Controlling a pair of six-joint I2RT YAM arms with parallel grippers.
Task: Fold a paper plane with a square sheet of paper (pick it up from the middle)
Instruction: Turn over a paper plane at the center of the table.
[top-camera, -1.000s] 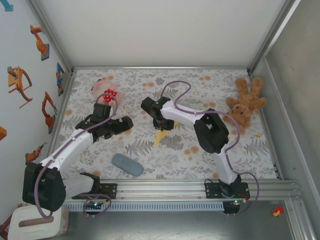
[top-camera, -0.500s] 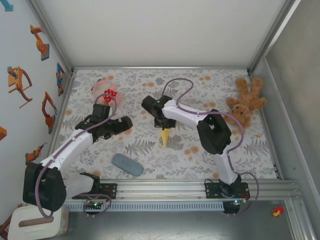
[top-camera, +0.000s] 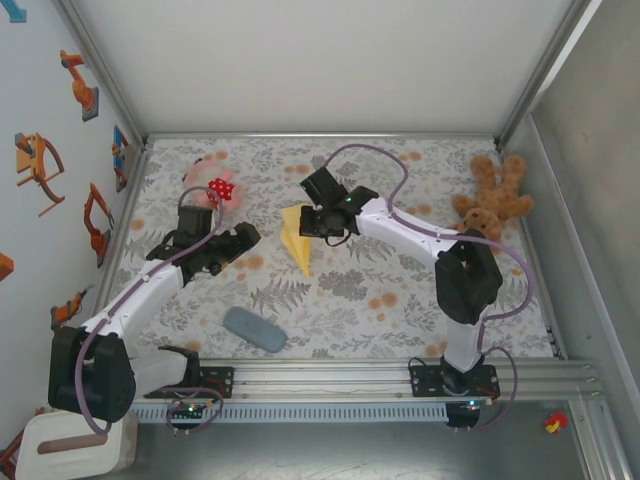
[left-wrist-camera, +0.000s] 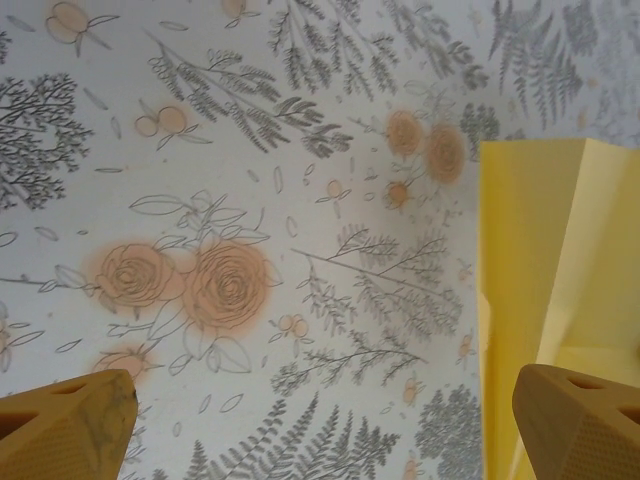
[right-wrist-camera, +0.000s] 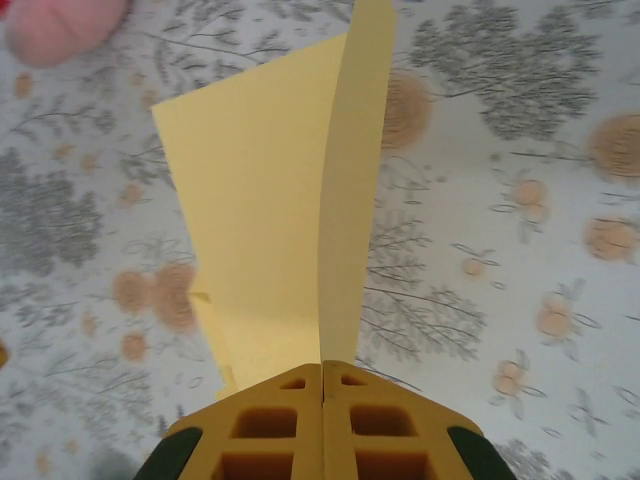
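The top camera looks down from behind me over the whole counter (top-camera: 400, 320); my close wrist cameras share the yellow paper (top-camera: 296, 238).

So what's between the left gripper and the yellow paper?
Only bare flowery tablecloth lies between the left gripper and the yellow paper, as the top view shows.

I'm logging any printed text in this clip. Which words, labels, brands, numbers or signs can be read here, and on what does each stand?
No readable text.
The folded yellow paper is blank.
The wall stickers are orange pictures without words.
The tablecloth carries only flowers and ferns.
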